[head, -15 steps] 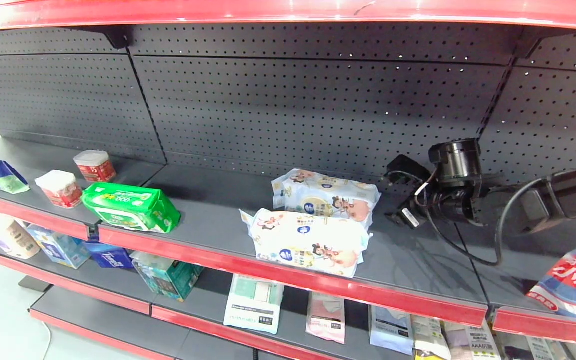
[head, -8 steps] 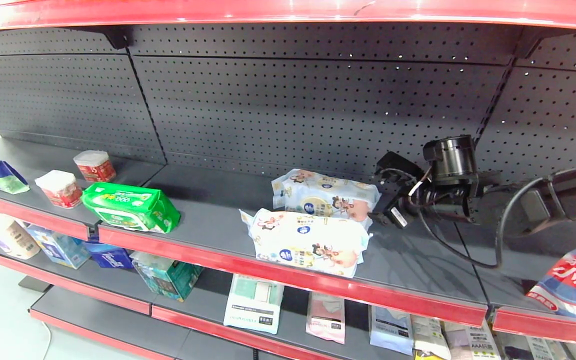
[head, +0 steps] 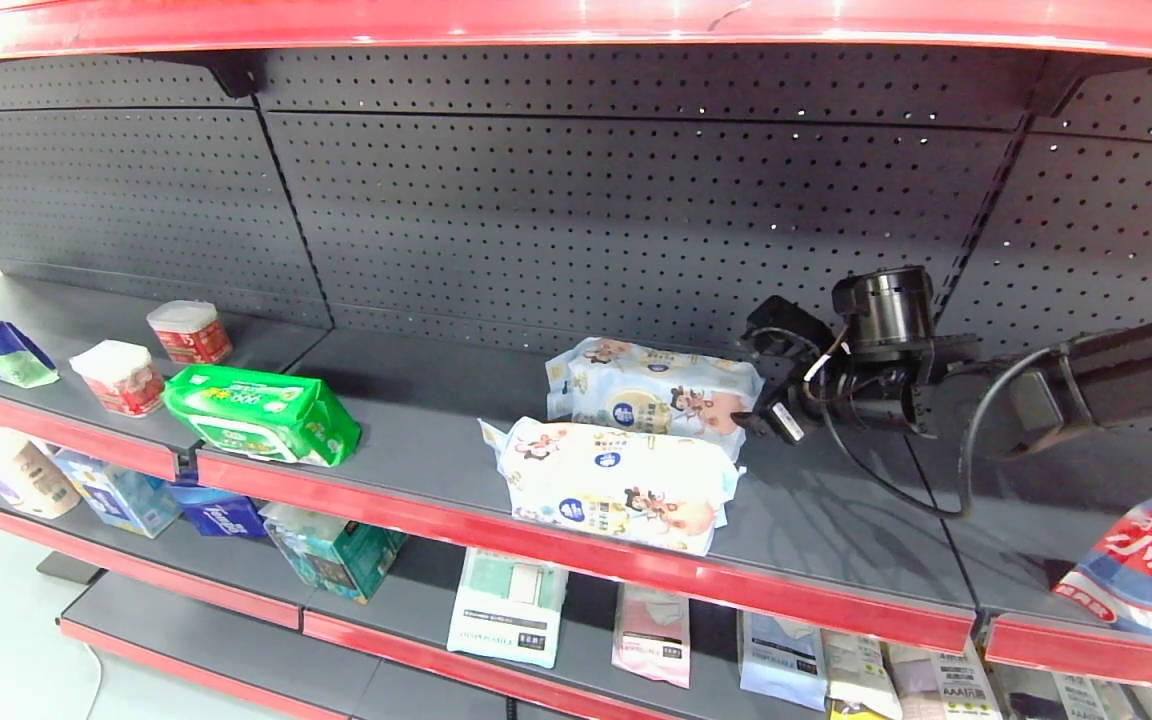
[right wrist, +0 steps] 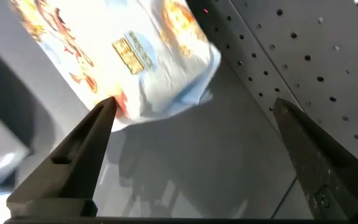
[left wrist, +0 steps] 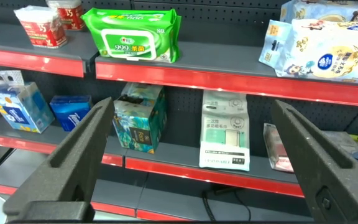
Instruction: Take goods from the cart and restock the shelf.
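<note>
The long grey metal shelf with a red front lip (head: 836,530) is already carrying stock, so by my judgement the restocking is partly done and wide bare stretches are waiting to be filled. Two soft white cartoon-printed wipe packs are lying near its middle, the front pack (head: 616,485) sitting at the lip and the rear pack (head: 651,395) sitting at about one o'clock from it, the two touching or nearly so. A green plastic wipe pack (head: 261,412) is lying at nine o'clock from them. Two small white tubs with red labels (head: 121,377) are standing farther out that way, and a red, white and blue bag (head: 1146,565) is resting at four o'clock from the pair. The right claw (head: 754,420) is hovering low over the shelf at three o'clock from the rear pack. Its fingers are spread wide and gripping nothing, one finger (right wrist: 98,134) just beside or touching the pack's end; I cannot tell which. That pack is looking placed or being nudged into line. The left claw (left wrist: 194,106) is hanging wide open and empty, facing the lower shelves. More goods are likely waiting in the cart.
</note>
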You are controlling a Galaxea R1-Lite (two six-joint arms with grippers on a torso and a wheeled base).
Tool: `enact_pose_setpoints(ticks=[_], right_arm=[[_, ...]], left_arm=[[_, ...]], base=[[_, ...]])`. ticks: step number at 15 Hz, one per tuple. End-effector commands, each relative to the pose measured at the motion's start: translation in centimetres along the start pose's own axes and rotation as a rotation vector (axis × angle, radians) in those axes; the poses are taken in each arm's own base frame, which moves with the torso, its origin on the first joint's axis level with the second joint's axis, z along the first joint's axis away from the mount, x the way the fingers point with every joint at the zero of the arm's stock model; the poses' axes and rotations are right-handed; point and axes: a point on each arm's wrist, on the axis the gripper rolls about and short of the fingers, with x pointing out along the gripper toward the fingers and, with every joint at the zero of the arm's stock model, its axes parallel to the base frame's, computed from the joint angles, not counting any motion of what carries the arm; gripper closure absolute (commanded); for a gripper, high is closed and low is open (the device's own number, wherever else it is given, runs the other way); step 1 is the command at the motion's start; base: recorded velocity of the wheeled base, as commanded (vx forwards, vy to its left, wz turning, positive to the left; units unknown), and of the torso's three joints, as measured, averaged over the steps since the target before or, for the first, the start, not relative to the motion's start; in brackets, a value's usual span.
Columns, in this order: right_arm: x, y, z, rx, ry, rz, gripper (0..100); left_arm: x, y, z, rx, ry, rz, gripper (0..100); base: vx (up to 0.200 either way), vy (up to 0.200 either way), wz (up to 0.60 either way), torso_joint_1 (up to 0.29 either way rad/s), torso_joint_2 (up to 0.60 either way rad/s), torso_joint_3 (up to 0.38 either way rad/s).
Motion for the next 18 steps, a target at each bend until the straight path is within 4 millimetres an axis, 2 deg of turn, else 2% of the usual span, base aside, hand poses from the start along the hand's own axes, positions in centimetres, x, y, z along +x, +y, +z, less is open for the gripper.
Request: enact_pose_setpoints(ticks=[1,3,5,8,11,14,18], right_arm=[[0.2,0.0,-0.2,0.000,0.009,0.000,0],[0.1,-0.3,-0.3,0.004,0.010,-0.005,0],[-0.9,-0.3,-1.0,0.005,0.027,-0.003,0],[-3.3,-0.6,-2.1,0.020,0.042,-0.010,0],[-5.9,-2.4,-3.1,0.080,0.039,-0.061,0],[-9.4,-2.3,-3.1,0.155,-0.016,-0.060,0],[-9.6,-1.9,-2.1,0.227,-0.082,-0.021,0]], left_arm=[[0.0,0.0,0.0,0.000,0.000,0.001,0],[0.0,0.0,0.0,0.000,0.000,0.000,0],[0.0,0.0,0.0,0.000,0.000,0.000,0],[0.0,0.0,0.0,0.000,0.000,0.000,0],[0.0,0.0,0.0,0.000,0.000,0.000,0],[0.0,0.0,0.0,0.000,0.000,0.001,0],[0.0,0.0,0.0,0.000,0.000,0.000,0]], base=[[0.000,0.000,0.00,0.000,0.00,0.000],[0.000,0.000,0.00,0.000,0.00,0.000],[0.000,0.000,0.00,0.000,0.00,0.000],[0.000,0.000,0.00,0.000,0.00,0.000],[0.000,0.000,0.00,0.000,0.00,0.000],[0.000,0.000,0.00,0.000,0.00,0.000],[0.000,0.000,0.00,0.000,0.00,0.000]])
